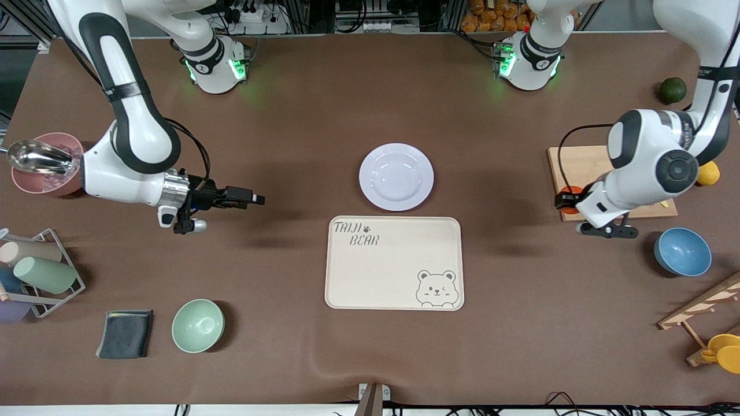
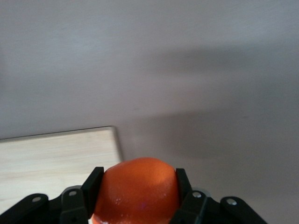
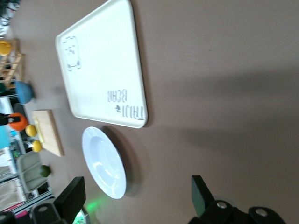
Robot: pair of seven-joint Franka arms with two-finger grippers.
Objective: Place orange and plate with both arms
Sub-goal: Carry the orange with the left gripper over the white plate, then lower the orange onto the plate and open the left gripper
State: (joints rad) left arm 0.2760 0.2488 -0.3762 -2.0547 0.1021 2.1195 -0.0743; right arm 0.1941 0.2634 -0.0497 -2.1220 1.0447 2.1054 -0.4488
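The orange (image 2: 138, 191) sits squeezed between the black fingers of my left gripper (image 2: 138, 179), which is shut on it. In the front view the orange (image 1: 571, 199) shows only partly under the left gripper (image 1: 569, 200), at the corner of the wooden board (image 1: 578, 164). The pale lavender plate (image 1: 396, 176) lies on the table mid-way between the arms, just farther from the front camera than the cream bear tray (image 1: 393, 263). My right gripper (image 1: 245, 197) hangs open and empty over bare table toward the right arm's end. The right wrist view shows the plate (image 3: 103, 162) past that gripper (image 3: 138, 191).
A blue bowl (image 1: 682, 251), a yellow lemon (image 1: 708, 173) and a dark green fruit (image 1: 673, 90) lie around the board. A mint green bowl (image 1: 198, 325), a dark cloth (image 1: 125, 333), a cup rack (image 1: 34, 271) and a pink bowl (image 1: 40, 164) stand at the right arm's end.
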